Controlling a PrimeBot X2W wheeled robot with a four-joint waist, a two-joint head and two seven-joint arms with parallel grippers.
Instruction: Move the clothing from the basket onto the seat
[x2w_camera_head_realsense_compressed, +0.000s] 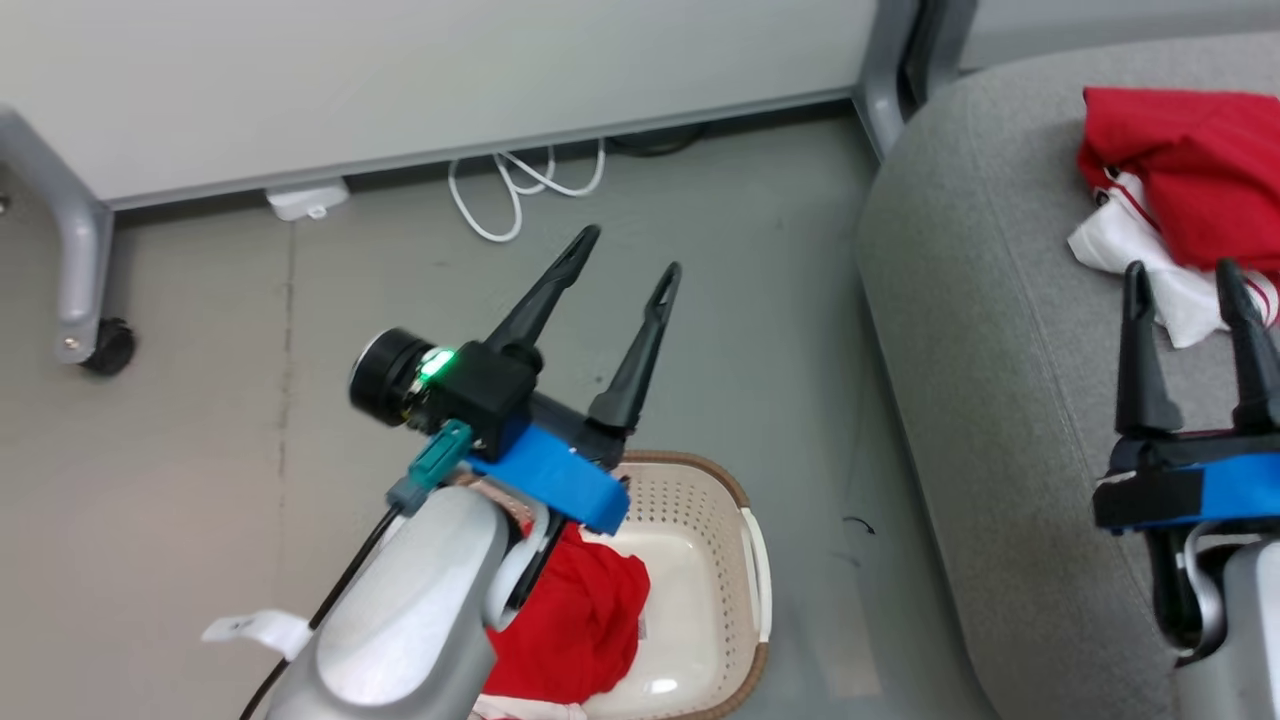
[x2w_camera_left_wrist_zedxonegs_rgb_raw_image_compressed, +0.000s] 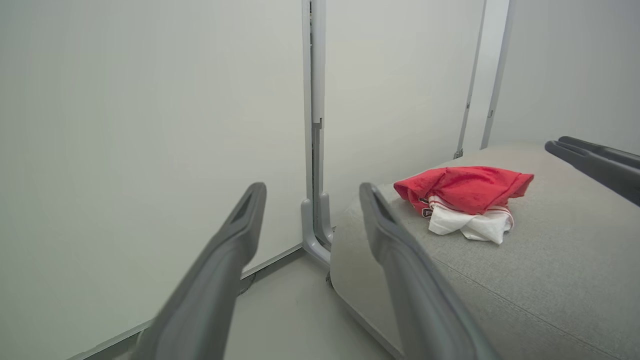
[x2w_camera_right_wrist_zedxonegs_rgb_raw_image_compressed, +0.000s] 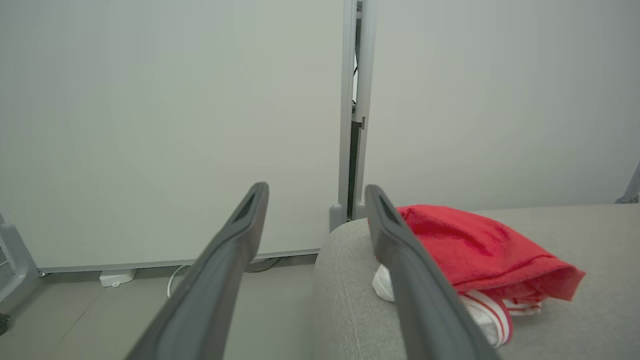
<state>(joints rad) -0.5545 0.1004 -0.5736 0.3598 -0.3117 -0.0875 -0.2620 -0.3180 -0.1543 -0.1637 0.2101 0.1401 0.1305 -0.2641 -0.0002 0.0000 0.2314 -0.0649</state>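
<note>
One red and white garment (x2w_camera_head_realsense_compressed: 1185, 190) lies crumpled on the grey seat (x2w_camera_head_realsense_compressed: 980, 300) at the upper right; it also shows as a heap (x2w_camera_left_wrist_zedxonegs_rgb_raw_image_compressed: 462, 200) in the left wrist view and close up (x2w_camera_right_wrist_zedxonegs_rgb_raw_image_compressed: 480, 255) in the right wrist view. A second red garment (x2w_camera_head_realsense_compressed: 575, 625) sits in the cream basket (x2w_camera_head_realsense_compressed: 735, 560) on the floor, partly hidden by my left arm. My left gripper (x2w_camera_head_realsense_compressed: 635, 255) hangs open above the basket, nothing between its fingers. Over the seat, my right gripper (x2w_camera_head_realsense_compressed: 1180, 275) stands open and empty, just short of the garment there.
A white partition wall (x2w_camera_head_realsense_compressed: 430, 80) with grey legs and a castor (x2w_camera_head_realsense_compressed: 105, 345) runs along the back. White cable loops (x2w_camera_head_realsense_compressed: 520, 190) and a small white box (x2w_camera_head_realsense_compressed: 305, 198) lie at its foot. A white tag (x2w_camera_head_realsense_compressed: 250, 630) hangs from my left arm's cable at the lower left.
</note>
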